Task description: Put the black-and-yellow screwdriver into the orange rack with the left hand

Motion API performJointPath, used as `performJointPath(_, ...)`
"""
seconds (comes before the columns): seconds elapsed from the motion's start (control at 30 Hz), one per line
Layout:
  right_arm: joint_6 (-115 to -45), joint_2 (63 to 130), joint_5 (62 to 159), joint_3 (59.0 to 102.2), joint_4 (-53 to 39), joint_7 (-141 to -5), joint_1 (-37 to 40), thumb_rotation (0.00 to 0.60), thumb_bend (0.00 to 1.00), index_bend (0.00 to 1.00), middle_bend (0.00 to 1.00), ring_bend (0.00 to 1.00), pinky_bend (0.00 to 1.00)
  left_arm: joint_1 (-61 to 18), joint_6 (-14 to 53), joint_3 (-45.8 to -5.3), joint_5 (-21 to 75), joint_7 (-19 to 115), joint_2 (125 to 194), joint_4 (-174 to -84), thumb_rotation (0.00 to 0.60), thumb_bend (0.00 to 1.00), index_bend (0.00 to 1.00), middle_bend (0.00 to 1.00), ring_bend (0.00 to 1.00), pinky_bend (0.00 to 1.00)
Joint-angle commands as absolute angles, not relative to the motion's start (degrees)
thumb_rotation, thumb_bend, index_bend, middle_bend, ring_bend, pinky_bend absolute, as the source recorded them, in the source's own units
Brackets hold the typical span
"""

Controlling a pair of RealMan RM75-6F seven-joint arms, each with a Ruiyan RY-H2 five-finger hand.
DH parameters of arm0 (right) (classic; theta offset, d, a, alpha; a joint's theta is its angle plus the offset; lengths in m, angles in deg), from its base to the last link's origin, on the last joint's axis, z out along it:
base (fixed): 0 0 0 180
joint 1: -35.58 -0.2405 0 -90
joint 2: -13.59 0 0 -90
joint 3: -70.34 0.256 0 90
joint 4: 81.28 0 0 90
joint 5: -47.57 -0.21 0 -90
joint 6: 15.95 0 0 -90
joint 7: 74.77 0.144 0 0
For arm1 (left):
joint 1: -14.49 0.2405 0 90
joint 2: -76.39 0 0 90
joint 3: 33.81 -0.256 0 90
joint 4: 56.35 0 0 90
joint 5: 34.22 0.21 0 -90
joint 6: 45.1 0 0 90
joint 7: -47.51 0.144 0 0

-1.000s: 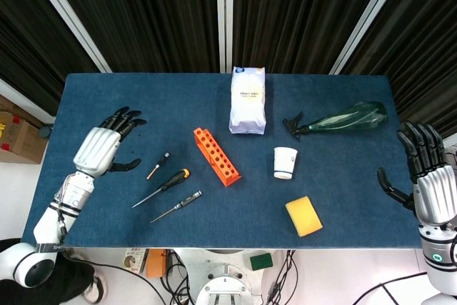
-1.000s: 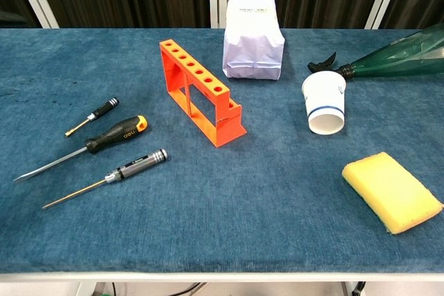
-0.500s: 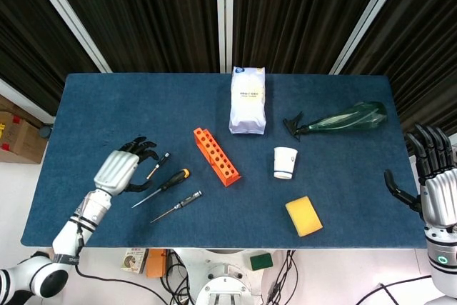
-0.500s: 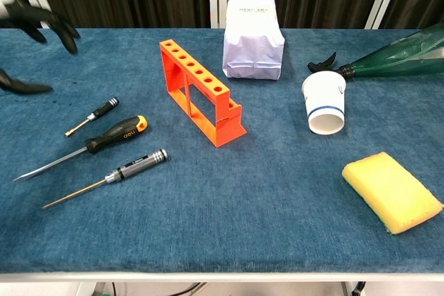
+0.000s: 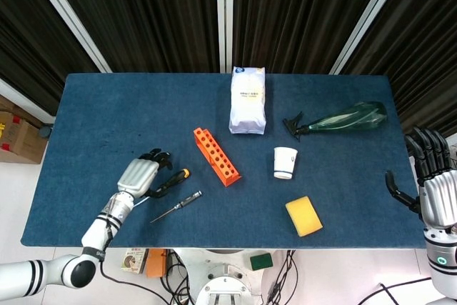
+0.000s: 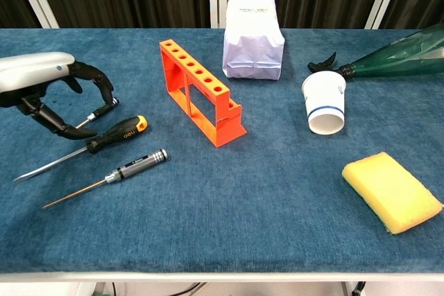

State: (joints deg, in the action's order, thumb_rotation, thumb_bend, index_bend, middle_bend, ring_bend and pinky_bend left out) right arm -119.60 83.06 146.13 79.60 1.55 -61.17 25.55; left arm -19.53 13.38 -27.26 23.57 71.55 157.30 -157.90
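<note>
the left hand point(image 6: 48, 88) hovers with fingers curled but apart, holding nothing, just above the shaft end of the screwdriver point(image 6: 104, 141), which lies flat on the blue desk point(image 6: 243, 199), left of the orange rack point(image 6: 201, 91). the hand partly hides a small driver point(image 6: 104, 109) behind it. a thin driver point(image 6: 125, 171) lies nearer the front edge. the right hand point(image 5: 432, 183) sits open at the desk's right edge, seen only from the head view and partly cut off.

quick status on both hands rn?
Left hand: open, fingers curved over the black-and-yellow screwdriver, not gripping it.
Right hand: open, holds nothing, off the table's right edge.
</note>
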Motion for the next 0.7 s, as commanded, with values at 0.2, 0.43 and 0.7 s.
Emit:
performJointPath(0.2,-119.1,83.42,145.98,79.45,1.54,-61.55,25.39,0.6,0.41,0.0,0.0,0.0,0.0,-21.64,17.67,-25.71,17.29,77.45,164.6,-155.64,0.47,0.2,0.37,0.17,0.08,0.2)
performJointPath(0.43,-119.17,83.27,145.96,79.41,1.72,-61.87,25.5,0.6,0.41,0.0,0.0,0.0,0.0,-22.28,19.51,-25.97,14.96,80.39,167.79,-153.05,0.469,0.2,0.38,0.18,0.08,0.2)
performJointPath(0.7,-118.65,83.27,145.12,79.45,1.86,-61.8,25.62,0.6,0.43,0.0,0.0,0.0,0.0,-22.52,18.52,-25.77,12.34,80.09,168.54,-151.58,0.472,0.2,0.41,0.18,0.08,0.21)
